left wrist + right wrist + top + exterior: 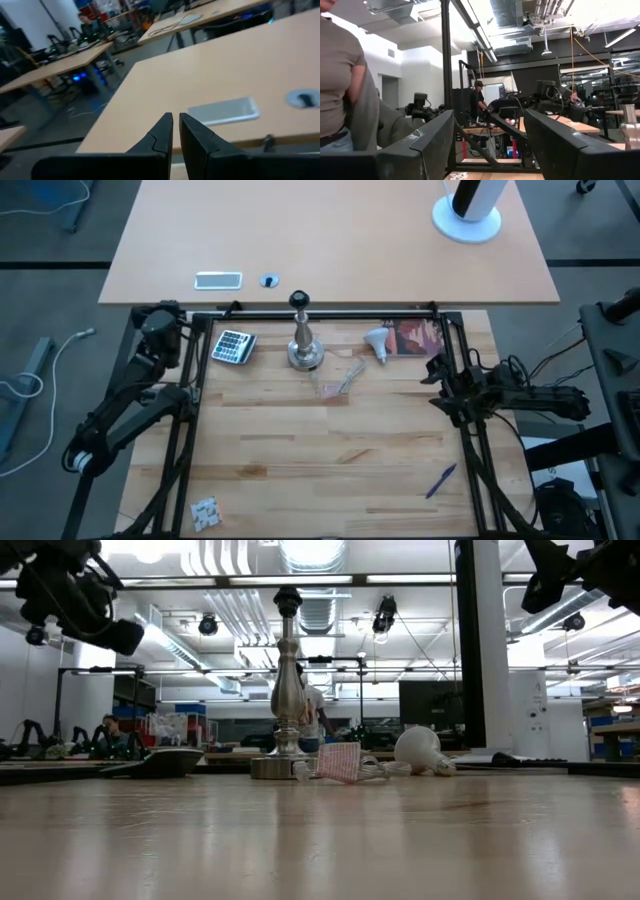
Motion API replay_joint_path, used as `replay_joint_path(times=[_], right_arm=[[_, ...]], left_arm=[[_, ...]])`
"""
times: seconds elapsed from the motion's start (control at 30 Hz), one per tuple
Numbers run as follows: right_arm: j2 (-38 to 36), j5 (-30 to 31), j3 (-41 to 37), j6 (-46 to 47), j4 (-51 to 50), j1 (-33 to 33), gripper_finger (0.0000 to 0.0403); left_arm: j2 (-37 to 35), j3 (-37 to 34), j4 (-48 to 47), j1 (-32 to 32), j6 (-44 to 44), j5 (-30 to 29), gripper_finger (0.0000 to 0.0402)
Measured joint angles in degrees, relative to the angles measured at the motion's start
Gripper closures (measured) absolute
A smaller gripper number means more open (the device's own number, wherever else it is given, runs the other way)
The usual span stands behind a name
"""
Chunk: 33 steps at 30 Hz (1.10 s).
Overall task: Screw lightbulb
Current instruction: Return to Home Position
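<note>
The wooden work table (330, 450) is carrying everything that matters, and the two arms are sitting at its flanks: the left arm is folded at about 10 o'clock, its left gripper (175, 116) showing fingers drawn almost together with only a thin slit between them and nothing in it. The right arm is reaching in from 3 o'clock, and the right gripper (487, 112) is hanging with its fingers spread wide and gripping nothing. That right arm is posing the main hazard. It is sitting nearest to the loose things, and any swing inward on its way to rest is likely to clip them. The lamp stand (303, 345) is standing upright at 12 o'clock with its black socket bare. Being tall on a small round base, it is looking easy to tip if it is brushed. The lightbulb (377, 342) is lying on its side near 1 o'clock, close to the stand but apart from it, beside a red printed sheet (415, 337). Being round, it is liable to roll off toward the rear edge at a nudge, and it would probably break. With the bulb out of the socket, the screwing is reading as not done. A small pink-and-white checked cloth or paper is lying just in front of the stand, where it could snag a finger.
</note>
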Motion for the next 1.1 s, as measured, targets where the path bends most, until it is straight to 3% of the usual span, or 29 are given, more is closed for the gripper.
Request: replay_joint_path(times=[0.17, 0.3, 0.47, 0.6, 1.1], right_arm=[[0.00, 0.00, 0.00, 0.83, -0.02, 0.02, 0.0176], [0.00, 0.01, 0.00, 0.87, -0.01, 0.01, 0.0180], [0.00, 0.00, 0.00, 0.83, -0.02, 0.02, 0.0178], [0.00, 0.00, 0.00, 0.83, -0.02, 0.02, 0.0170], [0.00, 0.00, 0.00, 0.76, -0.02, 0.02, 0.0144]], left_arm=[[2.82, -0.71, 2.41, 3.88, 0.54, 0.37, 0.0380], [5.12, 1.46, 1.35, 6.90, -3.74, 8.10, 0.0379], [4.09, 1.37, 1.53, 8.89, 1.09, 11.90, 0.0372], [4.18, 1.16, 1.69, 9.09, 4.98, 11.24, 0.0365], [4.60, 1.16, 1.68, 9.09, 4.09, 10.91, 0.0356]])
